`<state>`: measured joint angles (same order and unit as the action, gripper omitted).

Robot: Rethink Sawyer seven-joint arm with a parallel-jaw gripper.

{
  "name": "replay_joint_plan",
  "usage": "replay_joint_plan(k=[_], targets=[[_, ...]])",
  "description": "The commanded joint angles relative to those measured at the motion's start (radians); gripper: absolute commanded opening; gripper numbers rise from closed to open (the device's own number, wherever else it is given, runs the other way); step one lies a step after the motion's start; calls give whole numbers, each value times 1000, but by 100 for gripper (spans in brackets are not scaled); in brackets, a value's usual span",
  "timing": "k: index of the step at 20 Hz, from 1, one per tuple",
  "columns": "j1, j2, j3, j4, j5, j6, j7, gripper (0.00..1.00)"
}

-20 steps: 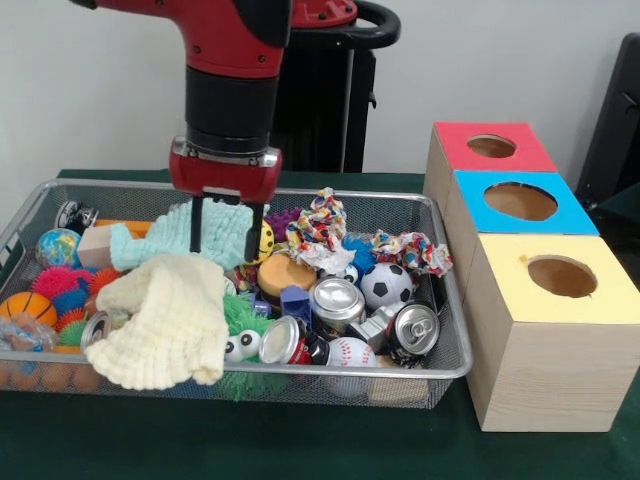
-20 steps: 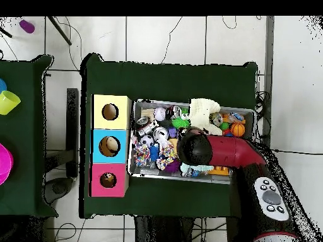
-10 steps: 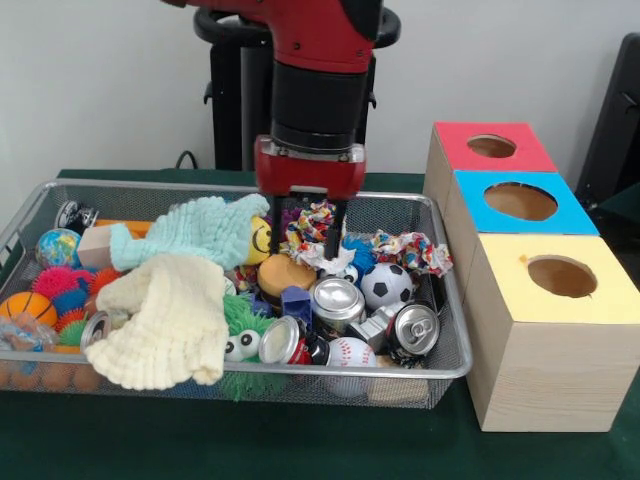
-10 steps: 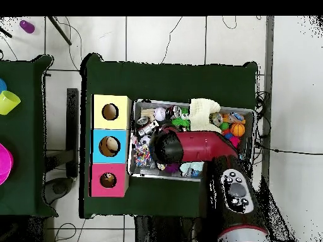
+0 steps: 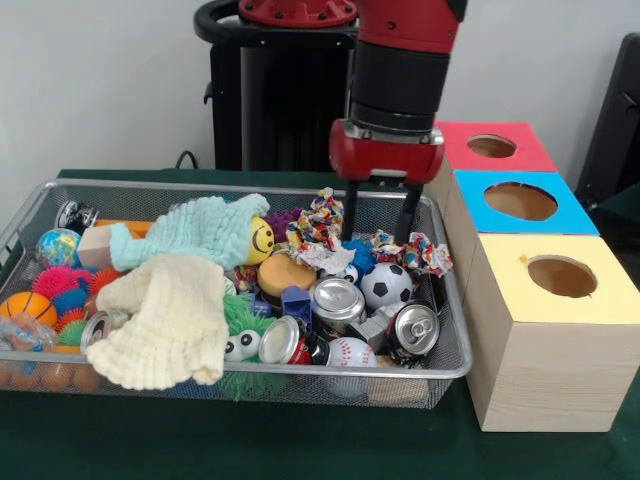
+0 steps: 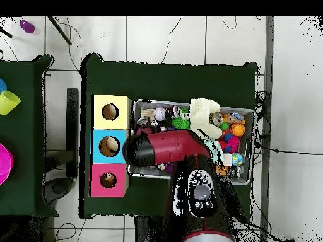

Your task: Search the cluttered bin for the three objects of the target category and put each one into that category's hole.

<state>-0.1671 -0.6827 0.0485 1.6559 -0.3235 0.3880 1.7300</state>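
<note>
A: You had the wire bin crammed, and your gripper hung at its two o'clock corner, jaws apart and empty.

B: And the target?

A: Unclear. Beneath sat a rope toy; its loose knots could have snagged a finger.

Looks like a robotics lab: green-clothed table on a white tiled floor with loose cables, wire bin of mixed toys below the gripper, three colour-topped wooden boxes just beside it.
</note>
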Motion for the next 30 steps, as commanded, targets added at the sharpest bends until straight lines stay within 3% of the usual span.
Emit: replay_joint_plan(k=[1, 4, 10, 21, 27, 30], targets=[[84, -30, -74, 73, 90, 86, 271, 100], [122, -8, -92, 66, 119, 81, 290, 100], [203, -37, -161, 147, 169, 34, 335, 100], [317, -220, -283, 392, 237, 11, 376, 100], [369, -366, -365, 477, 256, 100, 369, 100], [389, -355, -380, 499, 259, 55, 380, 100]])
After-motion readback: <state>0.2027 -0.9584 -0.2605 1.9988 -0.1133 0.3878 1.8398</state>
